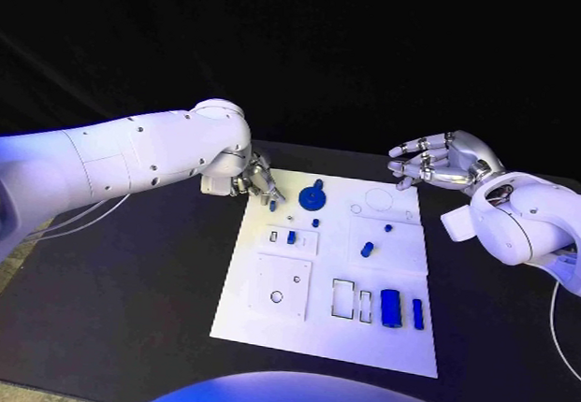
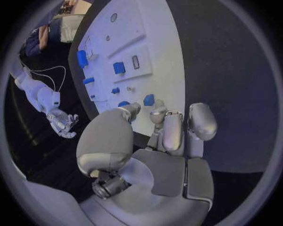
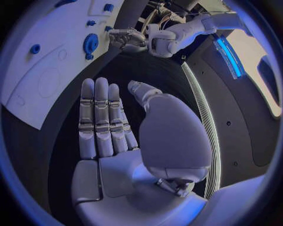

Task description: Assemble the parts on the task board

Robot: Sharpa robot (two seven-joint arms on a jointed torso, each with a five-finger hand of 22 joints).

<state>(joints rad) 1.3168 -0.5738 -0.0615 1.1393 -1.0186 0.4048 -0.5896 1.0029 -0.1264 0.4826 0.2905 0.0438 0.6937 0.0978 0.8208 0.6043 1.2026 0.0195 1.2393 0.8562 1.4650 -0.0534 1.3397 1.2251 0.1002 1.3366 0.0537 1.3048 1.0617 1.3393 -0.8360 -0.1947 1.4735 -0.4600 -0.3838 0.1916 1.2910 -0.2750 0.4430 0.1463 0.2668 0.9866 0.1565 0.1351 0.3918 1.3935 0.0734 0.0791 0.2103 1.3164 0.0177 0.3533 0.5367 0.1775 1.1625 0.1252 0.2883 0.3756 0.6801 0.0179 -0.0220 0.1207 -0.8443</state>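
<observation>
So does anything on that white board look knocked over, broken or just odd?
Nothing stands out. The blue parts lie or stand tidily on the task board, nothing spilled or broken. The left hand hovers at its far corner; the right hand is open, beside the board.

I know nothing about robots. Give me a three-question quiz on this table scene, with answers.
1. True or false: the right hand holds a blue part.
2. Which hand has its fingers at the task board's far corner? A) left hand B) right hand
3. Fill in: the blue gear lies nearest the ___ hand.

Key: 1 false, it is empty with fingers apart, off the board. 2 A. 3 left.
</observation>
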